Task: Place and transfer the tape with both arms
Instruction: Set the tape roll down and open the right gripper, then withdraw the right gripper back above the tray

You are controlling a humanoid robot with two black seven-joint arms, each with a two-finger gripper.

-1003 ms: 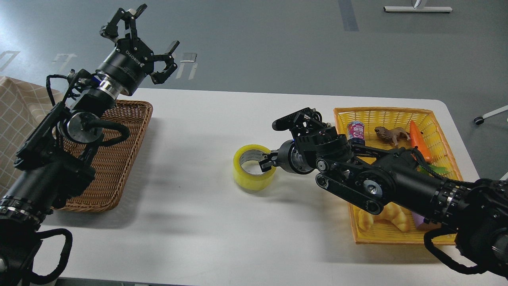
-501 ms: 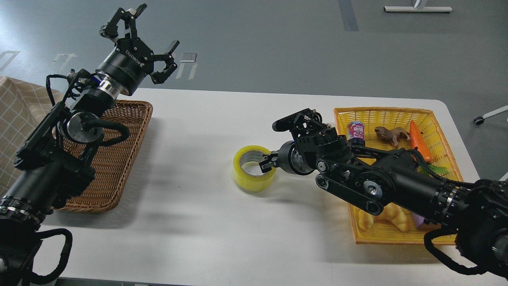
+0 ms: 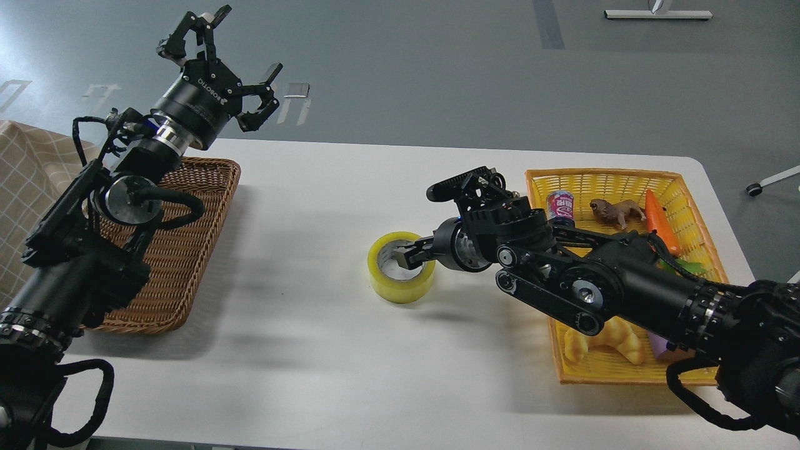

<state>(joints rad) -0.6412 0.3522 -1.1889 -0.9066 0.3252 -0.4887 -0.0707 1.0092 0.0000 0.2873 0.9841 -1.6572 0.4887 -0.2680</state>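
Observation:
The tape (image 3: 400, 281), a yellow roll with a pale core, lies flat on the white table (image 3: 312, 350) near its middle. My right gripper (image 3: 411, 255) reaches in from the right. One finger is inside the core, and the roll's right wall sits between the fingers. A camera (image 3: 459, 183) sticks up behind the wrist. My left gripper (image 3: 219, 59) is held high over the far left of the table, above the brown wicker basket (image 3: 187, 262). Its fingers are spread and it holds nothing.
A yellow basket (image 3: 600, 181) at the right holds a small can (image 3: 560, 204), a toy lion (image 3: 615, 212), a carrot (image 3: 659, 219) and a croissant (image 3: 609, 344). My right forearm crosses over it. A checked cloth (image 3: 25, 169) lies at the far left.
The tape has gone from slightly tilted to lying flat on the table, a little lower in view. My right gripper opened at the roll. My left arm has not moved.

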